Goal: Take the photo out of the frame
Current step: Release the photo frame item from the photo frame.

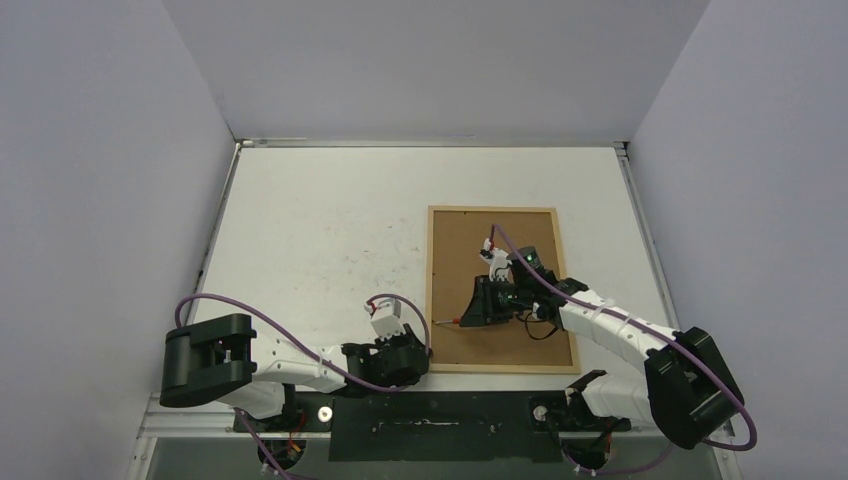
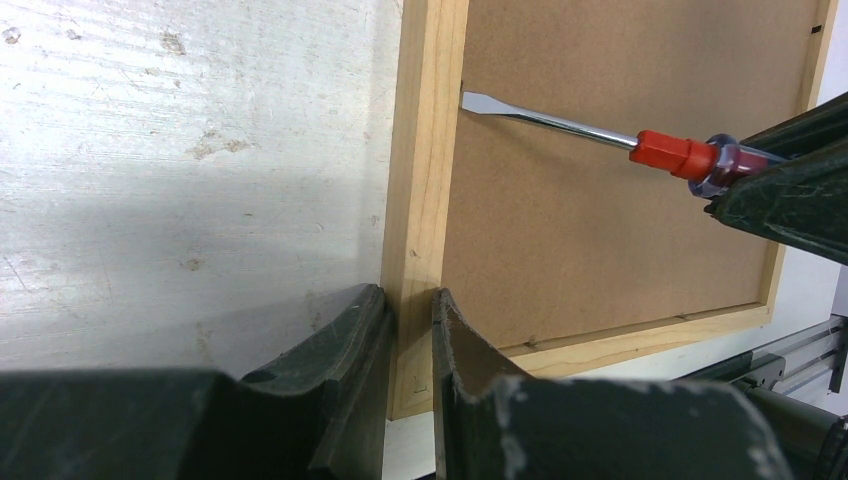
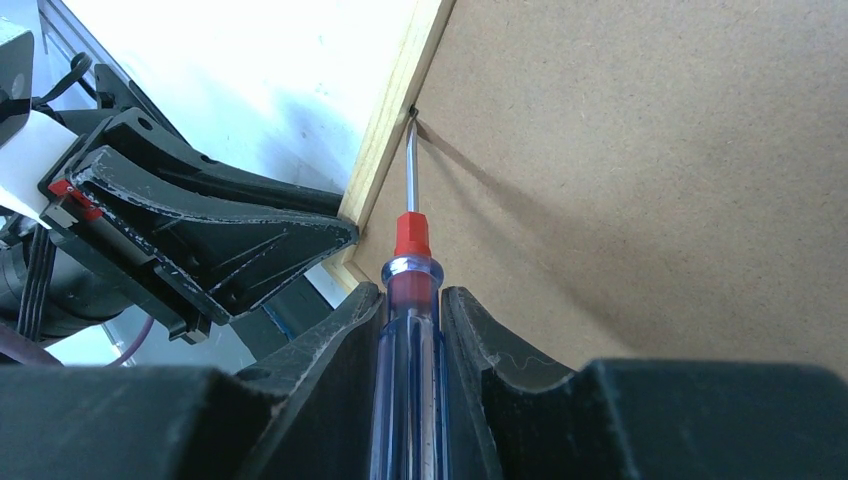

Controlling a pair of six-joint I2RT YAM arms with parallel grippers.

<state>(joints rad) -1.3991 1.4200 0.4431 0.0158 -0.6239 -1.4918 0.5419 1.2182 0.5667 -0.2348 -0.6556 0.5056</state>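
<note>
The frame [image 1: 492, 210] is laid face down on the scuffed white table [image 1: 320, 230], right of centre and toward the near edge. It is rectangular and made of thin, pale wooden moulding with visible grain. A flat brown fibreboard backing panel [image 1: 465, 250] is seated inside it. The left rail is pinched near the near-left corner by the left gripper [image 2: 410, 305]. A screwdriver [image 3: 410, 240], with a clear blue handle, red collar and flat steel blade, is clamped in the right gripper [image 3: 412, 298]. Its tip is set at the left rail's inner edge.
</note>
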